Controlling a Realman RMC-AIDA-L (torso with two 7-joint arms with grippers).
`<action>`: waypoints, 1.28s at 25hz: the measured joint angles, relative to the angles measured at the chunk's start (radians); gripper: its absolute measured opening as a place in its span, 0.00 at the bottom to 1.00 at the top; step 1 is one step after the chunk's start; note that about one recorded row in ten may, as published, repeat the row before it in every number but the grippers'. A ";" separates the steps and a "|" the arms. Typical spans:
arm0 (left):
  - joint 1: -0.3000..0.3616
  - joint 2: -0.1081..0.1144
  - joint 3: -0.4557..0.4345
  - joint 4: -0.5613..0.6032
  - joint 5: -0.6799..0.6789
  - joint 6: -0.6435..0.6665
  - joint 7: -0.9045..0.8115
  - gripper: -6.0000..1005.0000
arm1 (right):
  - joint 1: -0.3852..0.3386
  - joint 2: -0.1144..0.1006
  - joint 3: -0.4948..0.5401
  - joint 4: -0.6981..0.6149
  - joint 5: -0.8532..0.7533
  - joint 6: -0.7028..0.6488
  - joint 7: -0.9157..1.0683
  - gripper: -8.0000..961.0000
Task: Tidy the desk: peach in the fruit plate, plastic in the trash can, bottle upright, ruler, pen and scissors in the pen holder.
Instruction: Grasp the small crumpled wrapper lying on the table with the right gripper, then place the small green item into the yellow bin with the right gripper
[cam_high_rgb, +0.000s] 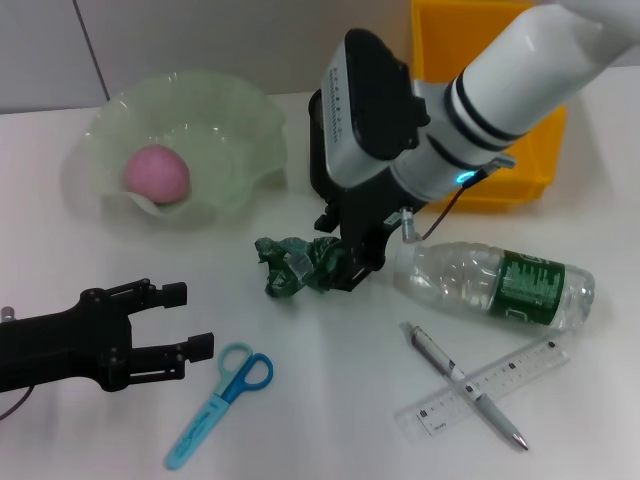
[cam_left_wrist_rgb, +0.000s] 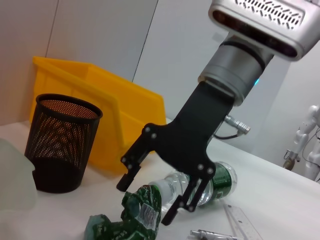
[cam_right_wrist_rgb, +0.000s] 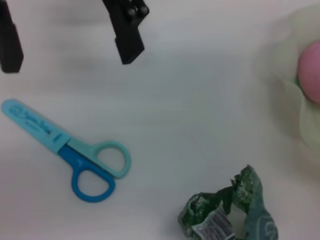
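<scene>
The pink peach (cam_high_rgb: 156, 172) lies in the pale green fruit plate (cam_high_rgb: 230, 120) at the back left. Crumpled green plastic (cam_high_rgb: 295, 265) sits mid-table, and my right gripper (cam_high_rgb: 342, 262) hangs open just over its right end, fingers (cam_left_wrist_rgb: 129, 175) on either side of the plastic (cam_left_wrist_rgb: 142, 207). A clear bottle (cam_high_rgb: 495, 283) with a green label lies on its side to the right. The pen (cam_high_rgb: 465, 385) lies crossed over the clear ruler (cam_high_rgb: 520, 372) at the front right. Blue scissors (cam_high_rgb: 222, 402) lie at the front. My left gripper (cam_high_rgb: 190, 320) rests open left of them. The black mesh pen holder (cam_left_wrist_rgb: 62, 142) is empty.
A yellow bin (cam_high_rgb: 480, 60) stands at the back right, behind the right arm; the left wrist view shows the yellow bin (cam_left_wrist_rgb: 100, 110) just behind the pen holder. The right arm hides the pen holder from the head view.
</scene>
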 joint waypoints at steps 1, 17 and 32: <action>0.000 0.000 0.000 0.000 0.000 0.000 0.000 0.86 | 0.001 0.000 -0.012 0.009 0.008 0.013 -0.001 0.73; 0.006 0.003 0.000 0.000 0.000 0.003 0.000 0.86 | -0.008 0.000 -0.035 0.036 0.070 0.075 -0.023 0.51; 0.006 0.006 0.000 0.005 0.001 0.006 0.000 0.86 | -0.172 -0.017 0.312 -0.223 0.234 -0.142 -0.065 0.01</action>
